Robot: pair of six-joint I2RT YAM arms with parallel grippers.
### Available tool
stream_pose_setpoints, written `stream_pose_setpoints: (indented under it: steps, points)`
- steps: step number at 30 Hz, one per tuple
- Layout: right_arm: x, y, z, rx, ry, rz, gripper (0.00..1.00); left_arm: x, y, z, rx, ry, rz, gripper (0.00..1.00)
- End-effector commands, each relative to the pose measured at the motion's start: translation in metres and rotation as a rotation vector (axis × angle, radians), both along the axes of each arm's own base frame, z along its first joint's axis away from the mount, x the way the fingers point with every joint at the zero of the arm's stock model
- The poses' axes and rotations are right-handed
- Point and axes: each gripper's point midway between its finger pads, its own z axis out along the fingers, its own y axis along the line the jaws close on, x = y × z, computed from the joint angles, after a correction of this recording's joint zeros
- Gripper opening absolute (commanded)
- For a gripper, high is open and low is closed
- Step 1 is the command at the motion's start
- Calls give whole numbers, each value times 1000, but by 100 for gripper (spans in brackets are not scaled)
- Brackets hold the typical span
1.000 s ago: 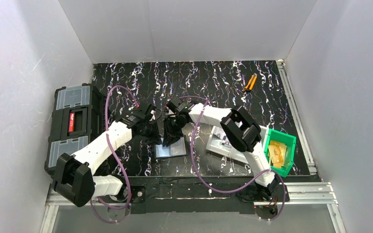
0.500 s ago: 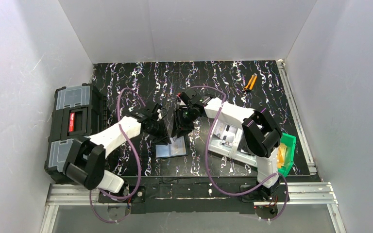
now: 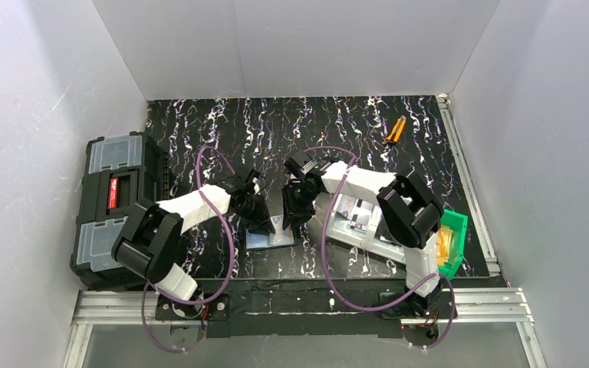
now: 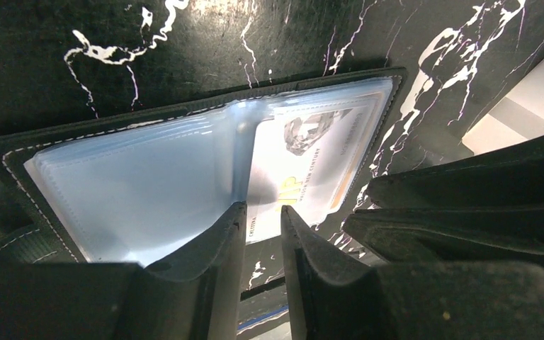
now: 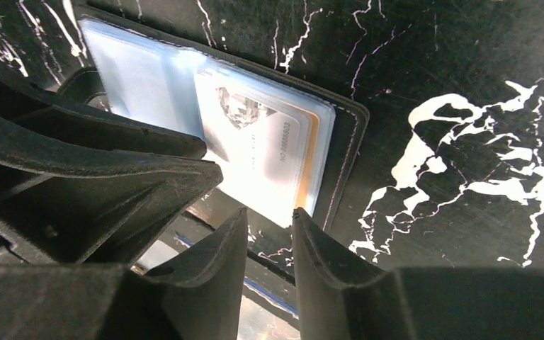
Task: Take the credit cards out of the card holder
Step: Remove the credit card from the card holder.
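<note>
The card holder (image 3: 270,236) lies open and flat on the black marbled table, blue-grey pockets up. In the left wrist view its left half (image 4: 134,184) shows only the pocket, and the right pocket holds a pale silvery card (image 4: 312,156). In the right wrist view that card (image 5: 262,156) lies over an orange-tan card edge (image 5: 314,159). My left gripper (image 3: 264,220) stands over the fold, its tips (image 4: 262,216) a narrow gap apart and empty. My right gripper (image 3: 295,215) stands at the card's near edge (image 5: 269,216), also slightly open and empty. The two grippers are close side by side.
A big black toolbox (image 3: 115,207) stands at the left. A grey bin (image 3: 357,222) and a green bin (image 3: 451,238) with yellow packets stand at the right under the right arm. An orange-handled tool (image 3: 394,130) lies at the back right.
Both grippers have moved slightly to the right, and the left one has come down over the open card holder. The holder has stayed in place.
</note>
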Motion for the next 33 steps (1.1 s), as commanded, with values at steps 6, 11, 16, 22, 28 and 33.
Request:
stream_pose_setpoints:
  steps: [6, 11, 16, 22, 28, 33]
  points:
    - [-1, 4, -15, -40, -5, 30, 34, -8, 2, -12, -13, 23, -1, 23]
    - [-1, 1, -25, -78, 4, 30, 31, -9, 1, -16, -22, 24, -6, 24]
    - [-5, -4, -35, -107, 26, 27, 23, -10, -4, -20, -57, 27, -4, 23]
    - [-7, -10, -44, -141, 35, 24, 14, -11, -3, -21, -54, 26, 3, 25]
    - [-8, -17, -53, -181, 47, 13, 8, -18, 12, -28, 2, 21, -9, 29]
    - [-11, -18, -58, -191, 66, 13, 5, -19, 6, -31, -53, 10, -9, 31]
